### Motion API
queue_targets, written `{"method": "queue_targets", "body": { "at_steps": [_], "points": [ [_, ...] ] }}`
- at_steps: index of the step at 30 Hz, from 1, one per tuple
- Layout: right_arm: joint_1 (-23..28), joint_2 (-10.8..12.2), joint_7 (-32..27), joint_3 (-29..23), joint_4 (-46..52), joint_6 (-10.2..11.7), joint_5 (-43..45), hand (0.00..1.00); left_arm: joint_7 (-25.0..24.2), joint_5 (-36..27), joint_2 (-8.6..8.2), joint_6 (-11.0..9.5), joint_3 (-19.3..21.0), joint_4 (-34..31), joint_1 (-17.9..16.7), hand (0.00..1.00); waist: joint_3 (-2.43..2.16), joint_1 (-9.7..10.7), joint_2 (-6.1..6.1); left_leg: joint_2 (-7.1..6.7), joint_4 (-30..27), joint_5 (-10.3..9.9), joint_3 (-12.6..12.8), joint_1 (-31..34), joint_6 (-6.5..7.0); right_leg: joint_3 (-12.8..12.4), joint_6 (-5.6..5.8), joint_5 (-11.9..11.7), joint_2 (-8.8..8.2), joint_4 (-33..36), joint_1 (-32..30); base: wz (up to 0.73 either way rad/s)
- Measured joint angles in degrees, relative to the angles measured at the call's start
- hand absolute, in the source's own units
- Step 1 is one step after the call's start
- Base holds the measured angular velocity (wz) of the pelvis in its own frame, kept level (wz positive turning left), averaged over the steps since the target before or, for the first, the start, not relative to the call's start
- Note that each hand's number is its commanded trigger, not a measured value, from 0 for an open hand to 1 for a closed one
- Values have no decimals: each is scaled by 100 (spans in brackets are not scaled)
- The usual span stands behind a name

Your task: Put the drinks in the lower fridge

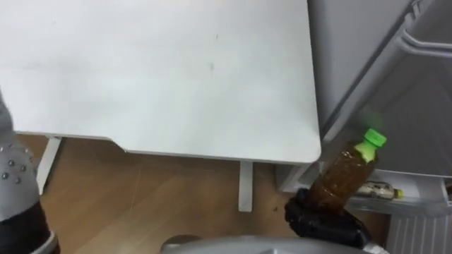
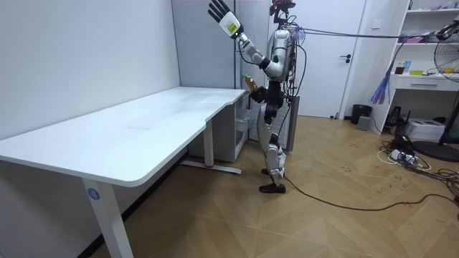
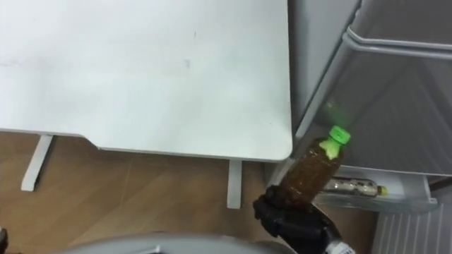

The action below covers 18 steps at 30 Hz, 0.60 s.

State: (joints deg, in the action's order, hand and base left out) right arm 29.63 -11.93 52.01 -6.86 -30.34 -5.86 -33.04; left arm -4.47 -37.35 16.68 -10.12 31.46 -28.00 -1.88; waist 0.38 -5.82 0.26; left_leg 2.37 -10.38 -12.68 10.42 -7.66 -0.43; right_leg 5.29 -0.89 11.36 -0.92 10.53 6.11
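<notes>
White tabletop point(image 1: 176, 70) stood beside the open fridge point(image 1: 417, 134). The right hand point(image 1: 321, 219) had its fingers clamped round a tea bottle point(image 1: 346, 173), not yet inside; another bottle point(image 1: 378, 189) already lay on the lower shelf. The left hand point(image 2: 222, 14) was raised, fingers spread.

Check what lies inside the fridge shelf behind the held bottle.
One small bottle lies on its side; the tea bottle in the right robot hand covers part of that shelf.
</notes>
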Motion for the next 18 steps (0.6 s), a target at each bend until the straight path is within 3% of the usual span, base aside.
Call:
{"method": "queue_targets", "body": {
  "at_steps": [1, 2, 5, 10, 12, 14, 18],
  "points": [
    [52, 38, -24, -124, -147, 5, 22, 100, 238, 132, -1, -5, 242, 147, -128, 0, -21, -45, 12, 2, 3, -13, -5, -9, -8, 6, 2, 6, 4, 2, 5, 0],
    [108, 48, -64, -196, -203, 6, 1, 100, 490, 213, -2, -7, 440, 252, -245, 0, -12, -89, 32, 11, 11, -25, -17, 3, -6, 25, 0, 8, 8, 4, -17, 0],
    [213, 50, -94, -322, -280, 6, -53, 100, 1096, 410, -9, -23, 702, 604, -591, 0, -27, -158, 73, 3, 13, -32, -80, 12, -1, 69, 2, 9, 6, -24, -6, 8],
    [179, 68, -510, -367, -526, 3, -140, 100, 1925, 422, -14, -45, 869, 1111, -1074, 0, -62, -201, 160, -1, 13, -32, -127, -9, -2, 105, 2, 9, 6, -58, 46, 4],
    [186, 84, -714, -405, -670, 3, -312, 100, 2160, 407, -14, -82, 905, 1478, -1307, 0, -43, -176, 184, -14, 53, -32, -139, -81, -2, 115, 6, 16, 3, -82, 124, 5],
    [202, 86, -1055, -410, -749, -1, -499, 100, 2534, 218, -15, -84, 910, 1951, -1512, 0, -50, -173, 214, -53, 66, -31, -187, -86, -2, 138, 10, 33, -7, -82, 130, 7],
    [186, 84, -1339, -422, -805, -1, -699, 100, 2840, 22, -62, -127, 794, 2761, -1885, 0, -60, -108, 199, -70, 76, -30, -205, -101, -1, 124, 9, 42, -6, -80, 126, 0]
  ]
}}
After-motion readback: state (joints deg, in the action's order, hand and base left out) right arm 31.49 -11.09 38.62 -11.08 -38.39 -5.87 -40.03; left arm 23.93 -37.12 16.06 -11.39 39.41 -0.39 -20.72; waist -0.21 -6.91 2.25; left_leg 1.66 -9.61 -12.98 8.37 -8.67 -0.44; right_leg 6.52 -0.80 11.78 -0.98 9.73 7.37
